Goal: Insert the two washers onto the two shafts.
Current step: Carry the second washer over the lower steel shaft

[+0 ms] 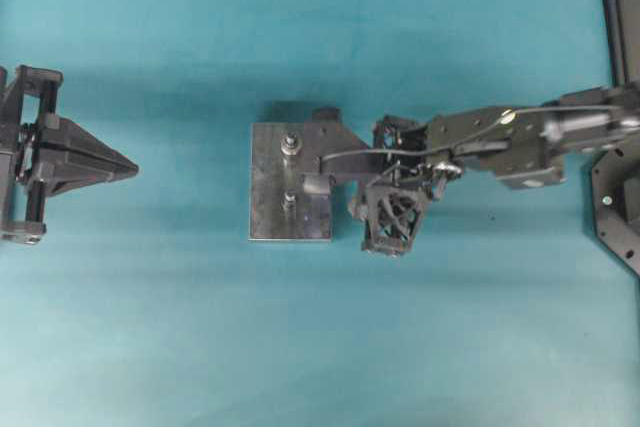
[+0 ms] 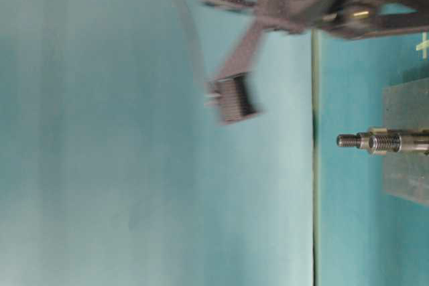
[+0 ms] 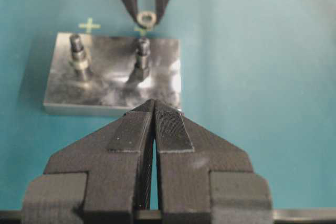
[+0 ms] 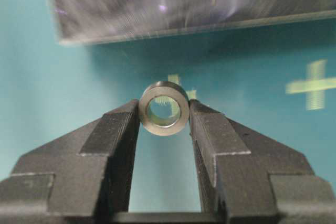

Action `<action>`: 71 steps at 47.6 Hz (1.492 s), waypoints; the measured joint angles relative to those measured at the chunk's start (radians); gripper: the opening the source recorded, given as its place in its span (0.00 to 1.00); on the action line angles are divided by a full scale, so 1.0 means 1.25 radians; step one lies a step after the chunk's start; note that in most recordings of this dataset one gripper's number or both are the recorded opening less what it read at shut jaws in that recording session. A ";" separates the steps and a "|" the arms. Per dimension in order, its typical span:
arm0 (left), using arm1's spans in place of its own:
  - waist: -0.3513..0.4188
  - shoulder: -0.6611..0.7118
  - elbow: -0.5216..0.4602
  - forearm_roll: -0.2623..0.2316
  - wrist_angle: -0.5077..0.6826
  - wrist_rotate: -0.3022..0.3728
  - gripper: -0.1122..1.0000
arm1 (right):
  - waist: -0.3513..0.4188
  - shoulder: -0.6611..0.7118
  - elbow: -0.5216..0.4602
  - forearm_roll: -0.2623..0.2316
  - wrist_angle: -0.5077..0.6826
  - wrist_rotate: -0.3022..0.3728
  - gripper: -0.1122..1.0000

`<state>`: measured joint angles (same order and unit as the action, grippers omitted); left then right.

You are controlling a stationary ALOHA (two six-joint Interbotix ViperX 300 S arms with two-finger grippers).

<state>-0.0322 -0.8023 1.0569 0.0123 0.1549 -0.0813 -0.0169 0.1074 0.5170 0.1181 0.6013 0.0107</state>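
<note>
Gripping the washer (image 4: 164,108) between its two fingers, my right gripper (image 4: 164,113) holds the ring by its outer wall, hole facing the wrist camera, clear of the bench (image 4: 31,103). Just past the washer in that view lie yellow cross marks (image 4: 314,84) on the teal surface, and beyond them the near edge of the metal plate (image 4: 173,3), blurred.

From overhead, my right gripper (image 1: 322,169) reaches in from the right edge of the bench (image 1: 150,347) and its fingers lie just off the right edge of the plate (image 1: 268,197), near the middle of the bench. Two threaded shafts stand upright on the plate; the far shaft (image 1: 291,144) and the near shaft (image 1: 289,199) sit close to the fingers. The table-level view shows the gripper fingers to one side of the shafts, so the washer is on neither shaft yet.

My left gripper (image 3: 154,109) is closed on nothing, fingers pressed together, high over the bench just short of the plate's (image 3: 113,80) near edge. Beyond it stand the two shafts: one (image 3: 79,56) wears a collar, the other (image 3: 143,55) stands below the washer (image 3: 146,20) held in the right gripper's fingers at the far edge of the plate.

From overhead, my left gripper (image 1: 125,169) sits by the left edge of the bench, well apart from the plate.
</note>
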 measured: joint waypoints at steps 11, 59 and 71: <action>0.000 0.001 0.000 0.000 0.001 0.000 0.10 | 0.000 -0.020 -0.086 -0.023 0.088 0.001 0.40; 0.000 0.000 0.000 0.001 0.001 0.000 0.10 | 0.010 0.098 -0.265 -0.038 0.134 -0.027 0.40; 0.000 -0.004 0.000 0.000 0.001 -0.001 0.10 | 0.011 0.107 -0.266 -0.048 0.131 -0.027 0.40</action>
<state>-0.0322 -0.8069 1.0569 0.0123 0.1565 -0.0828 -0.0031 0.2408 0.1841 0.0583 0.7655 -0.0230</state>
